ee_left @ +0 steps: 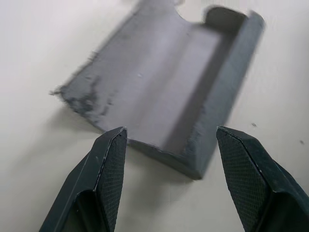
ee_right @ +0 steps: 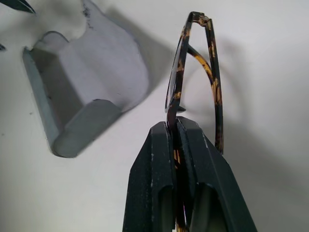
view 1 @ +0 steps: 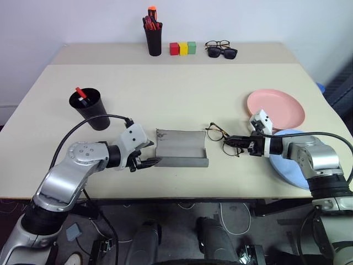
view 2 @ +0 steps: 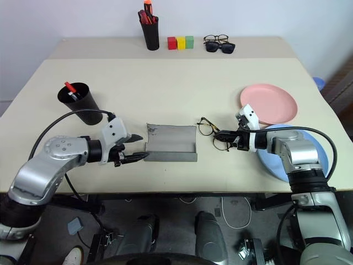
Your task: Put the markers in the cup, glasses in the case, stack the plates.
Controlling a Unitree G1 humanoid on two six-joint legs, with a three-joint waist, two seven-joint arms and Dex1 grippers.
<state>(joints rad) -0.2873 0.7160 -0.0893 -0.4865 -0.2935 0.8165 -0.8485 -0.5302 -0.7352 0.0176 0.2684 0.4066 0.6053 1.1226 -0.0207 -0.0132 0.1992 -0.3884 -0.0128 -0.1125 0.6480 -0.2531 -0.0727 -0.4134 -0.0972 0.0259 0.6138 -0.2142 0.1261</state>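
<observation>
In the left eye view, the cup (view 1: 90,108) stands at the left of the frame with a red-capped marker (view 1: 81,93) poking out of it; a second marker cannot be made out there, so that step looks at least half done. The case (view 1: 181,147) lies open at centre. The left gripper (view 1: 148,162) sits at the case's lower left corner with its fingers apart, holding nothing. Right of the case, the glasses (view 1: 219,133) rest on the table (view 1: 165,88), and the right gripper (view 1: 234,143) is pinched shut on them. The pink plate (view 1: 276,107) lies at the right, with the blue plate (view 1: 289,160) below it, partly under the right arm; their rims look close or overlapping, but they are not stacked.

The right eye view tells the same story, with the glasses between the case and the pink plate.

In the left wrist view, the two fingers (ee_left: 108,164) stand wide, framing the near corner of the open case without touching it.

In the right wrist view, the fingers are clamped tight on the frame of the glasses, and the case lies in the upper left of the frame, well apart.

My judgement: the glasses step is under way, gripped but not yet carried over; casing them and stacking the plates remain.
</observation>
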